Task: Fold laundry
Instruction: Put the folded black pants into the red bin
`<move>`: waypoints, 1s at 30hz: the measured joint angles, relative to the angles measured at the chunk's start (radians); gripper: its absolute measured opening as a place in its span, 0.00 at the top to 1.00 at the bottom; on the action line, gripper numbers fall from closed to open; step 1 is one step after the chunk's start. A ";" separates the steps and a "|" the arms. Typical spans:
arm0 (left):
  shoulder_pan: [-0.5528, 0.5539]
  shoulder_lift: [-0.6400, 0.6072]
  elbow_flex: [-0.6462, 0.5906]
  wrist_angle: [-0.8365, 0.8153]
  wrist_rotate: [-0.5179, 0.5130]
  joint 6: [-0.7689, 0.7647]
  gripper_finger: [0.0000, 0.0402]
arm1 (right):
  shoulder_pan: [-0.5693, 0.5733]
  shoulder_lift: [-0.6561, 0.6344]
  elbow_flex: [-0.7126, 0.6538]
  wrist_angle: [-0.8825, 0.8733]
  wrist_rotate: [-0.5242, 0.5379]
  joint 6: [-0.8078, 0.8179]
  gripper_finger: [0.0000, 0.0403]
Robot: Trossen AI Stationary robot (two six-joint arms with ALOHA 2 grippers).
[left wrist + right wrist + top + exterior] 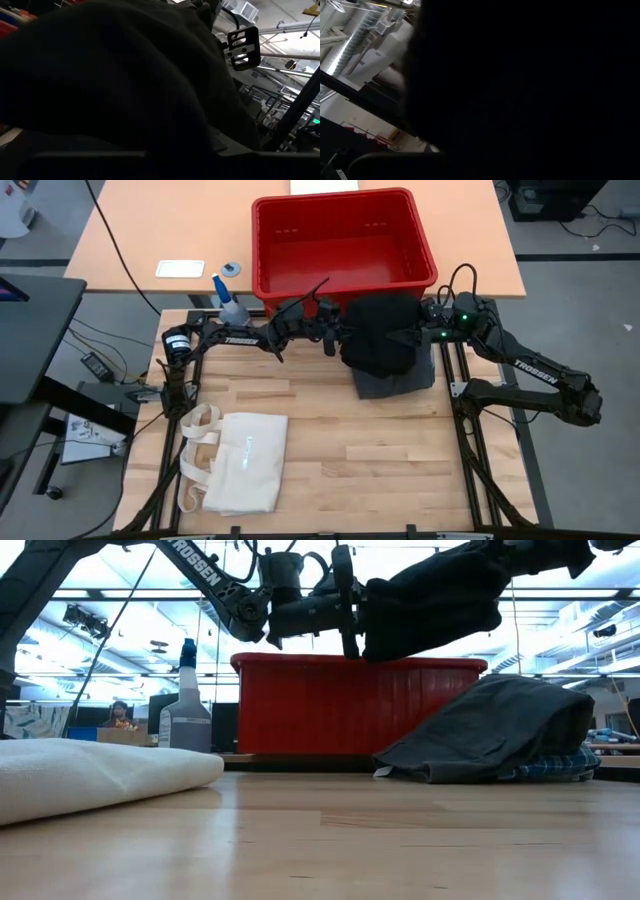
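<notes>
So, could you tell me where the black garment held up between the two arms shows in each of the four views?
High view: black garment at upper centre-right, just in front of the red basket.
Low view: hanging at the top, above the red basket.
Left wrist view: fills most of the picture.
Right wrist view: fills nearly everything.
Shared landmark: the red basket, clear in high and low views.

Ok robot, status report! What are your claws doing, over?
Left claw and right claw both shut on black garment, held up off table. Grey garment heaped underneath, over plaid one. Nothing in the way.
</notes>
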 joint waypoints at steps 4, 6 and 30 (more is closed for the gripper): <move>0.000 0.000 0.000 -0.002 0.000 0.001 0.82 | 0.000 0.000 0.000 -0.004 0.000 0.004 0.89; 0.000 0.000 0.000 -0.002 0.000 0.001 0.80 | 0.000 0.000 0.000 -0.003 0.000 0.015 0.89; -0.005 0.000 0.000 -0.044 0.000 0.026 0.58 | 0.000 -0.001 0.000 -0.062 -0.009 0.018 0.89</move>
